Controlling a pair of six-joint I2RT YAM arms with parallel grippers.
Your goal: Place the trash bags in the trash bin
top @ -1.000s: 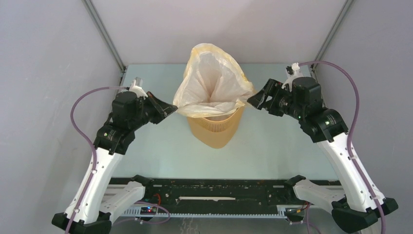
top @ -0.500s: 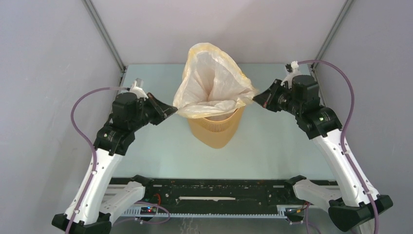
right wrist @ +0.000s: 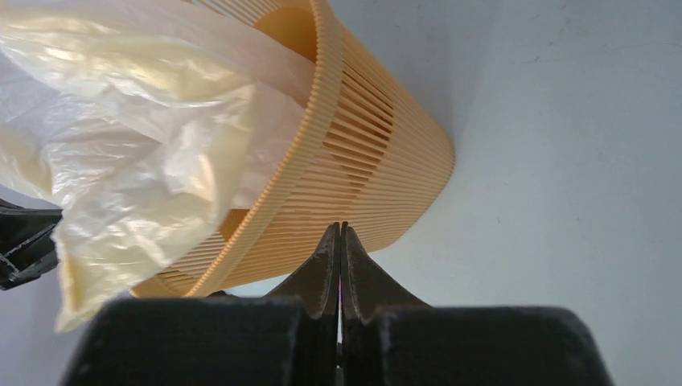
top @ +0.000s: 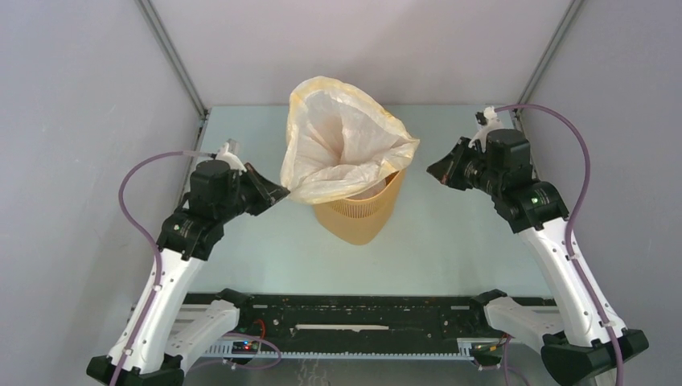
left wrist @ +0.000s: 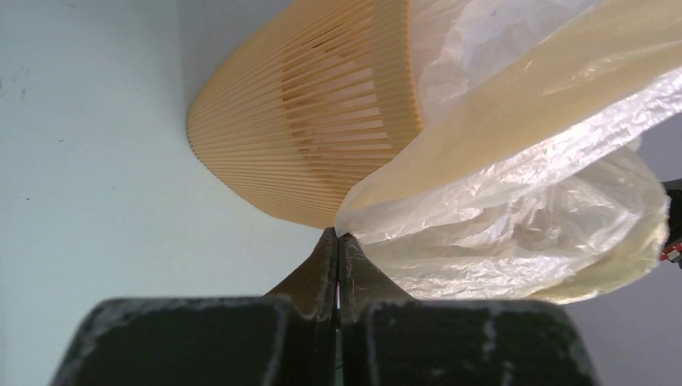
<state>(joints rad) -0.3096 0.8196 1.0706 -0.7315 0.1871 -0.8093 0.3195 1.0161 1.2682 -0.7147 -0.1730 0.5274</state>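
Note:
A wrinkly cream-white trash bag [top: 338, 149] with a yellowish rim stands open and billowing above the orange-yellow trash bin [top: 358, 217], its lower part inside the bin's mouth. My left gripper [top: 283, 191] is shut on the bag's left rim. In the left wrist view the film [left wrist: 515, 209] runs right into the closed tips of the left gripper [left wrist: 338, 235], beside the bin's slotted wall [left wrist: 322, 145]. To the right, my right gripper [top: 432, 170] is shut and holds nothing, a little apart from the bag's right corner. The right gripper [right wrist: 338, 227] points at the bin's side [right wrist: 378, 169].
The bin stands mid-table on the pale green table top [top: 450, 241]. Grey walls close in the back and both sides. A black rail [top: 354, 314] with the arm bases runs along the near edge.
My right gripper was open at the bag's right rim; it has shut on nothing and drawn back to the right. The bag and my left gripper have sunk slightly.

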